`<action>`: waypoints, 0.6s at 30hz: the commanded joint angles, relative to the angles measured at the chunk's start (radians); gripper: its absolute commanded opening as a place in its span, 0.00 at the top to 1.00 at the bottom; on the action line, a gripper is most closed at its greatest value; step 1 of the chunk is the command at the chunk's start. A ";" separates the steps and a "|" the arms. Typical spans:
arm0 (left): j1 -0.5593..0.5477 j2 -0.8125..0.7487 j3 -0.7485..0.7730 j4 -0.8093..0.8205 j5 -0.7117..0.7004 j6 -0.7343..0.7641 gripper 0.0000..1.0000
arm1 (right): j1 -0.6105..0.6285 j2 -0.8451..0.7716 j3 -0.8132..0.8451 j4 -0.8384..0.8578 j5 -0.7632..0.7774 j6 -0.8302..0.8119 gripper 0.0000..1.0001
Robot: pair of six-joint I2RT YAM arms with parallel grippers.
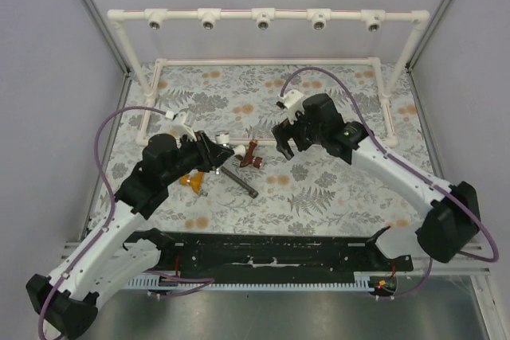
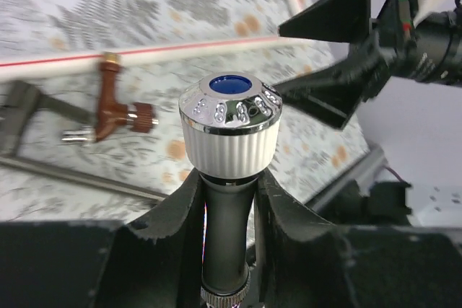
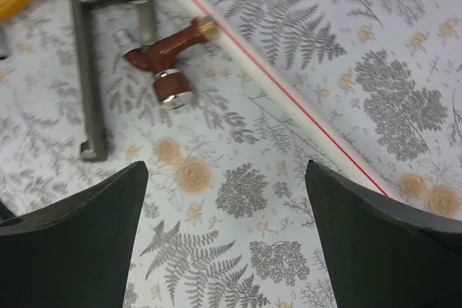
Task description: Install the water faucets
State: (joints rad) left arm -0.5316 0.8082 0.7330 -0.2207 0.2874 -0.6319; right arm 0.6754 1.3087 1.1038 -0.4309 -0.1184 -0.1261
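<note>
Left claw (image 2: 227, 178) grips white-knobbed faucet (image 2: 229, 131) by stem, knob outward.
I read right claw (image 3: 224, 178), wide and empty opposite, as set to receive it; red-brown faucet (image 3: 167, 63) on tabletop (image 3: 361, 34).

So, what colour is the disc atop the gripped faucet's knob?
The disc is blue; clearest in left wrist view.

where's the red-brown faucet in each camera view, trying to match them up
Top external: the red-brown faucet lies near the middle of the flowered mat.
Left wrist: left of centre, lying on the mat.
Right wrist: upper left.
Shared landmark: the dark grey faucet lies right beside it in all three views.
</note>
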 commanded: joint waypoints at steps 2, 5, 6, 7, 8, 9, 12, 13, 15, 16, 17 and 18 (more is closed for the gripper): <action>0.019 -0.139 -0.015 -0.147 -0.376 0.126 0.98 | -0.149 0.220 0.181 -0.063 0.112 0.159 0.02; 0.027 -0.213 -0.029 -0.163 -0.505 0.150 0.98 | -0.232 0.352 0.263 -0.089 0.100 0.192 0.02; 0.025 -0.236 -0.037 -0.170 -0.542 0.156 0.98 | -0.255 0.391 0.286 -0.100 0.083 0.191 0.02; 0.027 -0.256 -0.041 -0.180 -0.579 0.159 0.98 | -0.275 0.430 0.312 -0.103 0.077 0.189 0.02; 0.028 -0.274 -0.044 -0.192 -0.608 0.161 0.98 | -0.295 0.463 0.324 -0.101 0.068 0.187 0.02; 0.030 -0.293 -0.047 -0.210 -0.629 0.161 0.98 | -0.318 0.497 0.335 -0.107 0.053 0.183 0.02; 0.028 -0.352 -0.081 -0.215 -0.657 0.161 0.98 | -0.382 0.575 0.353 -0.127 0.017 0.166 0.02; 0.028 -0.372 -0.096 -0.212 -0.674 0.152 0.98 | -0.399 0.593 0.353 -0.135 0.008 0.166 0.03; 0.030 -0.389 -0.098 -0.216 -0.688 0.138 0.98 | -0.430 0.629 0.370 -0.167 -0.024 0.177 0.03; 0.028 -0.389 -0.092 -0.221 -0.688 0.136 0.98 | -0.444 0.638 0.376 -0.178 -0.038 0.192 0.03; 0.028 -0.386 -0.089 -0.221 -0.691 0.133 0.98 | -0.454 0.652 0.375 -0.184 -0.047 0.207 0.03; 0.030 -0.380 -0.087 -0.218 -0.702 0.132 0.98 | -0.464 0.662 0.375 -0.189 -0.062 0.218 0.04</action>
State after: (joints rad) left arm -0.5053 0.4244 0.6392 -0.4629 -0.3328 -0.5140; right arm 0.2455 1.9469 1.4269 -0.5640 -0.1070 0.0441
